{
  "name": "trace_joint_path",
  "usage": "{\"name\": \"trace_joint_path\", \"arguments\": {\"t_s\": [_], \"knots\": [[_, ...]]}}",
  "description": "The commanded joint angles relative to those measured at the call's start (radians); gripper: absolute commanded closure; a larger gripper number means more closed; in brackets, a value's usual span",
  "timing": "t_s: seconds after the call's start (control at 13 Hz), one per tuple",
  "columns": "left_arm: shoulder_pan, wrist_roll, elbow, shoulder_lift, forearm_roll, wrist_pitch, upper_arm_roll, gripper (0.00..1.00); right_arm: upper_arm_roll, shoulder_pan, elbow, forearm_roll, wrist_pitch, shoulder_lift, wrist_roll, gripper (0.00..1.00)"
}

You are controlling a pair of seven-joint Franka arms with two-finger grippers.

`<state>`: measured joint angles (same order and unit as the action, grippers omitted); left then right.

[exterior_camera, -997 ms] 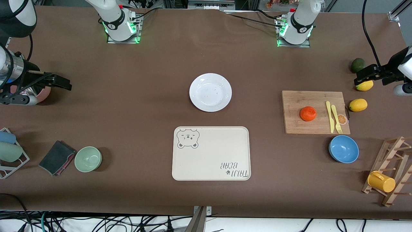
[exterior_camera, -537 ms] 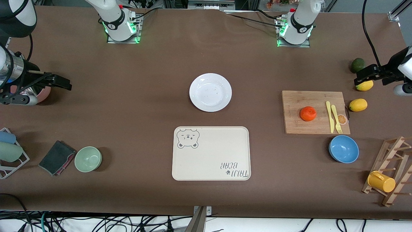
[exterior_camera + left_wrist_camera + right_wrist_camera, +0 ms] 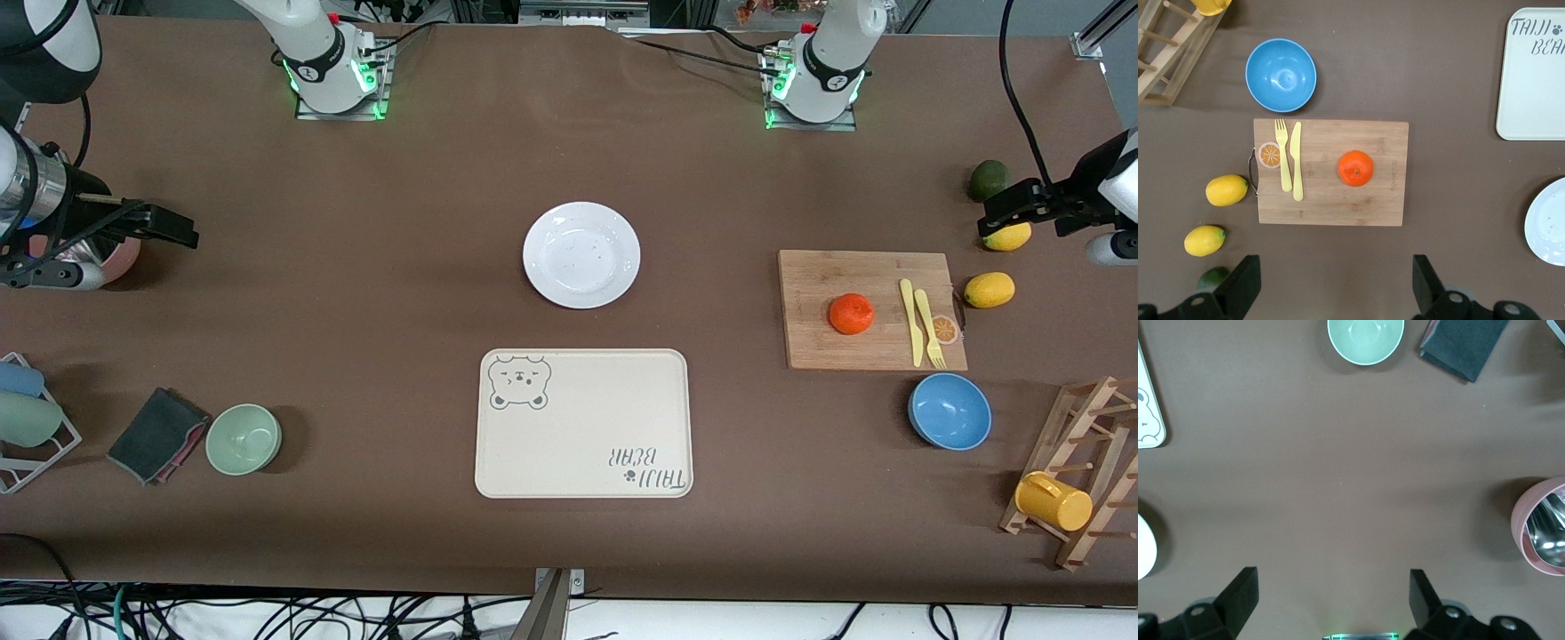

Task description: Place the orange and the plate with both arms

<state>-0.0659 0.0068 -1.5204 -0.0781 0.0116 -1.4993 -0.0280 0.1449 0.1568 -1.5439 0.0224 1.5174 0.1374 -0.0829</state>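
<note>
The orange point(image 3: 851, 314) point(image 3: 1355, 168) lies on a wooden cutting board point(image 3: 827, 347) toward the left arm's end of the table. The white plate point(image 3: 581, 254) point(image 3: 1548, 223) sits bare at mid-table, farther from the front camera than the cream tray. My left gripper point(image 3: 1009, 210) point(image 3: 1335, 280) hangs open and holds nothing, up over the table by a lemon and the avocado. Over the right arm's end, beside a pink pot, my right gripper point(image 3: 176, 229) point(image 3: 1333, 597) hangs open with nothing in it.
A cream bear-print tray point(image 3: 583, 422) lies nearer the front camera than the plate. Yellow knife and fork point(image 3: 920, 324) share the board. Around it are a blue bowl point(image 3: 949, 411), two lemons point(image 3: 989, 290), an avocado point(image 3: 987, 180) and a cup rack point(image 3: 1076, 471). A green bowl point(image 3: 244, 438), dark cloth point(image 3: 157, 434) and pink pot point(image 3: 120, 258) sit at the right arm's end.
</note>
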Motion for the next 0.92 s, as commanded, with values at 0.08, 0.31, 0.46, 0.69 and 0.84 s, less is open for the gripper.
{"name": "trace_joint_path", "arguments": {"t_s": [0.08,0.31,0.46,0.69,0.84], "knots": [[-0.005,0.004,-0.042,-0.055,-0.024,-0.062,0.003,0.00,-0.004,0.001,-0.018,0.007,-0.014,-0.028,-0.018,0.00],[-0.018,0.012,-0.136,-0.069,-0.027,-0.139,0.017,0.00,-0.005,0.003,-0.018,0.007,-0.014,-0.028,-0.017,0.00],[-0.019,0.012,-0.228,-0.069,-0.027,-0.243,0.017,0.00,-0.022,0.003,-0.018,0.007,-0.016,-0.030,-0.035,0.00],[-0.017,0.001,-0.372,-0.077,-0.013,-0.381,0.017,0.00,-0.027,0.003,-0.018,0.007,-0.016,-0.030,-0.052,0.00],[-0.019,0.001,-0.490,-0.077,-0.013,-0.516,0.016,0.00,-0.025,0.001,-0.018,0.007,-0.016,-0.032,-0.051,0.00]]}}
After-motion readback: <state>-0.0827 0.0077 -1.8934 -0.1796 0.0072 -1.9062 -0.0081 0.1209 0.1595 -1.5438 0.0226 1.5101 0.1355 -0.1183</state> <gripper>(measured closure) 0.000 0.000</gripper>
